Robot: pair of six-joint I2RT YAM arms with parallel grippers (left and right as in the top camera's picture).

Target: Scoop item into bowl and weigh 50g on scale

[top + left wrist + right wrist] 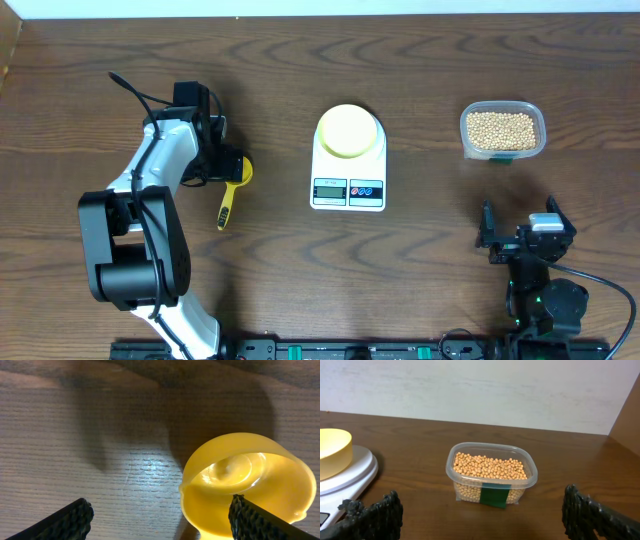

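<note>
The beans (pixel 501 127) fill a clear plastic tub (pixel 465 135) at the right; they also show in the right wrist view (pixel 490 466). The pale yellow-green bowl (pixel 349 130) stands on the white scale (pixel 348 190); both show at the left of the right wrist view, bowl (pixel 332 450) and scale (pixel 352 472). A yellow scoop (pixel 230 195) lies on the table at the left. My left gripper (pixel 224 163) is open right over its cup (pixel 250 480), which lies by the right finger (pixel 160 512). My right gripper (pixel 520 235) is open and empty, in front of the tub (pixel 485 512).
The tub has a green label (pixel 495 496) on its near side. The scoop's handle (pixel 224 212) points toward the table's front edge. A pale wall (pixel 480 390) stands behind the table's far edge.
</note>
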